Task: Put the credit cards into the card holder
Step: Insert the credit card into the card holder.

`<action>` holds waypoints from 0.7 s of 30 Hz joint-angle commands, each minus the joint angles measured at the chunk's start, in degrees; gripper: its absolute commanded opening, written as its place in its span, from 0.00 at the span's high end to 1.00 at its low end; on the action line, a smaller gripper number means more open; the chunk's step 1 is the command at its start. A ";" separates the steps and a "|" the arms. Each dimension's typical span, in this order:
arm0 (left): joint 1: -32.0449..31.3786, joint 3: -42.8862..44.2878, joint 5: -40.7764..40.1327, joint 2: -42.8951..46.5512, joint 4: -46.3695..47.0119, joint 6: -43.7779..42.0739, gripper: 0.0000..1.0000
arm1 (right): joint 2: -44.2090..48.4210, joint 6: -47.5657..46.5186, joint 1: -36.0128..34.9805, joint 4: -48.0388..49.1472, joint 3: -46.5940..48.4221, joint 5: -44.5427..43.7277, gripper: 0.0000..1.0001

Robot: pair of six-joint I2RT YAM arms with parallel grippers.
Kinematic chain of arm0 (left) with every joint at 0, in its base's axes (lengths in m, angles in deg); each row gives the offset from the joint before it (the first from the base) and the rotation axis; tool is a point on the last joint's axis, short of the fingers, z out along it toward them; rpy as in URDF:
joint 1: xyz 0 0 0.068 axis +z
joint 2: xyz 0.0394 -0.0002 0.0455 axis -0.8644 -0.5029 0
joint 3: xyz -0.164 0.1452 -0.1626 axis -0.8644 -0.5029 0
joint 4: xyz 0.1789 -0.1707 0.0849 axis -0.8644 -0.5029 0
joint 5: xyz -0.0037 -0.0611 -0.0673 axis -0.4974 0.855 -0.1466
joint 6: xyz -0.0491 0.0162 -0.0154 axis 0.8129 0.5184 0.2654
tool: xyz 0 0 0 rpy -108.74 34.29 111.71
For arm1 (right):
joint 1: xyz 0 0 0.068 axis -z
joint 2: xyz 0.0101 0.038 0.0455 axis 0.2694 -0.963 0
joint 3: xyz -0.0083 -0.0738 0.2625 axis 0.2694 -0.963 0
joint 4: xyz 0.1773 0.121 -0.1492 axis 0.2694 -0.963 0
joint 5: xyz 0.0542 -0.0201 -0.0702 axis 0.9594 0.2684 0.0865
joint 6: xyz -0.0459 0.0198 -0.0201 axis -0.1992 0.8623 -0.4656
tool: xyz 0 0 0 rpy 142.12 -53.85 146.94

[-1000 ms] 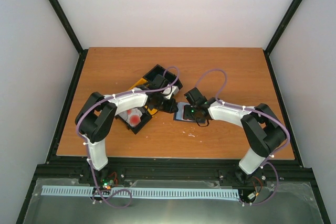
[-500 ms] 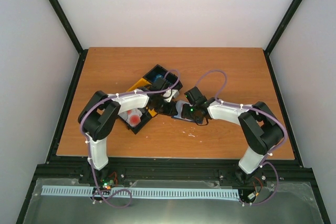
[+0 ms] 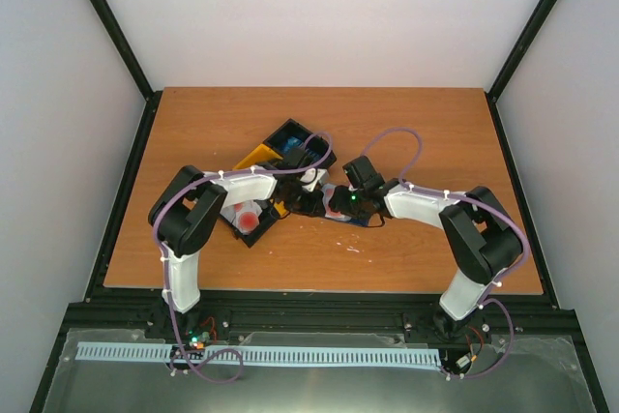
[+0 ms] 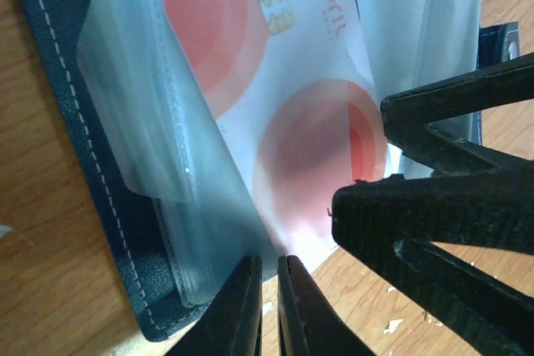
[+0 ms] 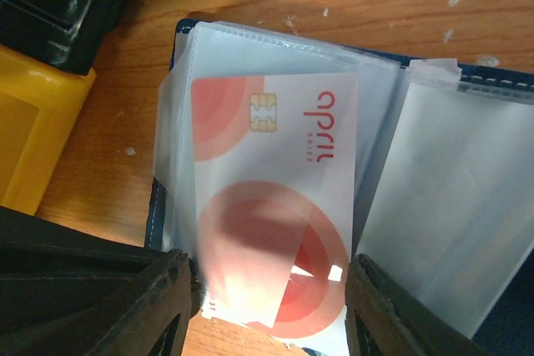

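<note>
On the wooden table (image 3: 416,142), beside the black-and-yellow tray (image 3: 253,156), the arms nearly hide the navy card holder (image 4: 50,56) from above. The wrist views show it open, with a white-and-red credit card (image 5: 275,206) half inside a clear sleeve (image 4: 142,97). The right gripper (image 5: 267,261) holds the card by its two long edges. The left gripper (image 4: 269,264) is closed to a slit at the card's corner; whether it pinches the card is unclear.

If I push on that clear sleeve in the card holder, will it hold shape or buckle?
Probably buckles: the clear sleeve already curls away from the card holder, so it looks thin and floppy. Its glossy surface suggests the card would slide easily.
</note>
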 commanded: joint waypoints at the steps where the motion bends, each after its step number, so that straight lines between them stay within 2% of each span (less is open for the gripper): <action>1: 0.40 0.15 -0.93 -0.01 0.46 -0.03 0.92 | -1.22 2.49 0.31 2.58 -0.60 1.45 0.50; 8: 0.36 -0.38 -3.47 2.33 -0.48 1.05 0.91 | 0.51 3.10 0.40 3.61 -2.46 -0.55 0.53; 11: 0.35 -1.46 -3.16 4.42 0.73 0.86 0.86 | 2.69 -0.26 0.40 4.42 -3.51 0.10 0.51; 16: 1.01 -0.60 -3.64 6.22 1.74 1.67 0.68 | 5.51 -5.74 0.14 -0.96 -3.07 -1.96 0.46; 21: 1.31 1.18 -5.61 5.07 1.13 2.70 0.68 | 6.14 -13.79 -0.22 -5.90 -1.93 -3.41 0.50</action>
